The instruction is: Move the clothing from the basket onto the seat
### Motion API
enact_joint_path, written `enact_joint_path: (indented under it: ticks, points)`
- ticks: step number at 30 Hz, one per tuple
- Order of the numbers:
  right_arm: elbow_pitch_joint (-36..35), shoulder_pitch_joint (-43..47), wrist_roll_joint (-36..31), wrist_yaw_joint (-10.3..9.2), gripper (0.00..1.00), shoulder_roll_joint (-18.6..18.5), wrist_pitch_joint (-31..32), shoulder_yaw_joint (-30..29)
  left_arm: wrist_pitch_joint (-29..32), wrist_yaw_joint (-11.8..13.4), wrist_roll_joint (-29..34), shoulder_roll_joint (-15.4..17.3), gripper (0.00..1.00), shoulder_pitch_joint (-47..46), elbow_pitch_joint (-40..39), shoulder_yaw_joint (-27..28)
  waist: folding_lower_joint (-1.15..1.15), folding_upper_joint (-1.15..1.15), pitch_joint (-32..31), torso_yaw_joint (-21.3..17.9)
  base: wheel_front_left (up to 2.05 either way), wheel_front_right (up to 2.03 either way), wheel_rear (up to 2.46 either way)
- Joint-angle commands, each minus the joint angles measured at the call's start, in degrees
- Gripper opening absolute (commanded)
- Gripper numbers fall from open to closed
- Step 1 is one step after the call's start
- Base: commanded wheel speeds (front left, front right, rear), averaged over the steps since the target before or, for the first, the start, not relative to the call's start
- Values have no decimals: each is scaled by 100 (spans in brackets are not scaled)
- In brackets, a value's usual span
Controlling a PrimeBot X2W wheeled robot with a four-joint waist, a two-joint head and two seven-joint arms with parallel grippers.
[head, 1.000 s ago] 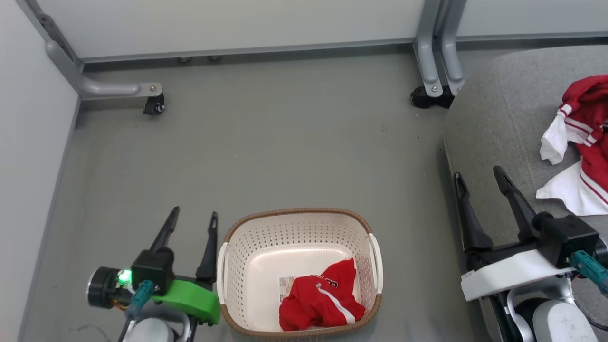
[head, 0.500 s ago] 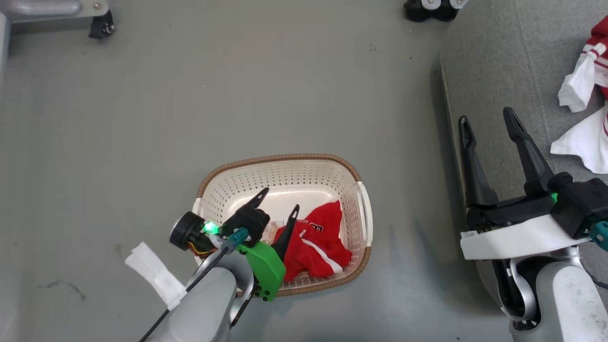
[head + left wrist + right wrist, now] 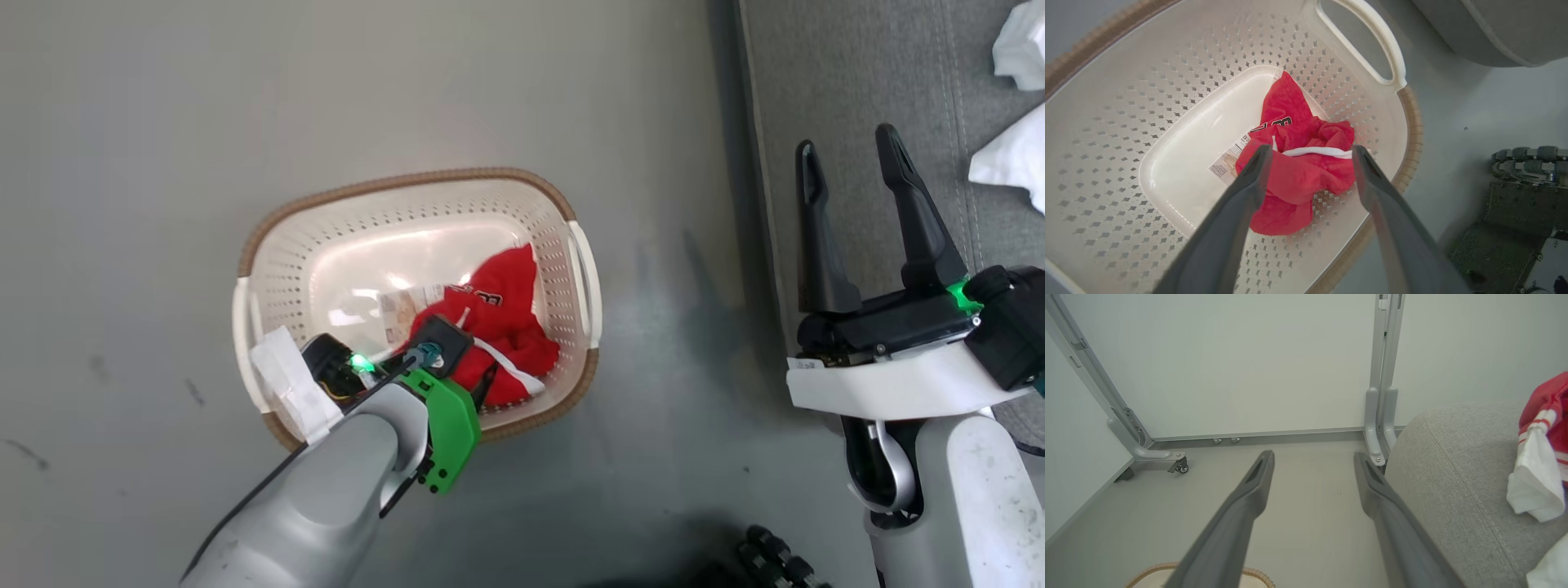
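The cream basket (image 3: 408,178) with a brown rim stands on the grey floor. Crumpled red shorts (image 3: 506,318) with a white stripe lie in its right half. My left gripper (image 3: 1311,150) reaches down into the basket, open, its fingertips (image 3: 1261,157) straddling the shorts (image 3: 1294,179) just above the cloth. In the head view its wrist hides most of the fingers. My right gripper (image 3: 847,145) hangs open and empty over the left edge of the grey seat (image 3: 865,90). The red-and-white jersey (image 3: 1541,457) lies on the seat (image 3: 1453,469), to the right of that gripper (image 3: 1313,456).
A label sticker (image 3: 1227,163) shows on the basket's bottom. My own wheeled base (image 3: 1527,163) sits close to the basket's near right corner. Grey partition legs with casters (image 3: 1380,437) stand by the far wall, with open floor between them and the basket.
The head camera has tilted down, shifting the whole picture. My left gripper has dropped from beside the basket into it, over the shorts. The right gripper has come down a little, open.
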Motion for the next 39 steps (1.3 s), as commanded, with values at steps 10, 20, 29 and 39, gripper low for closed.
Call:
enact_joint_path:
  ticks: [10, 20, 29, 39]
  points:
    - [417, -342, 367, -2, 100, 5, -418, 215, 638, -16, -874, 527, 100, -542, 312, -829, -1, 0, 1079, -878, 0, 0, 0]
    - [643, -477, 595, -2, 100, 5, -577, 373, 801, -16, -1081, 802, 100, -923, 772, -1128, -1, 0, 1310, -1086, 0, 0, 0]
    - [737, -542, 731, -2, 100, 5, -625, 529, 910, 9, -1053, 809, 100, -1175, 1315, -1241, -1, 0, 1515, -1257, 0, 0, 0]
    - [710, -623, 864, -2, 100, 4, -626, 646, 940, 160, -1088, 883, 100, -1348, 1723, -1255, -1, 0, 1780, -1430, 0, 0, 0]
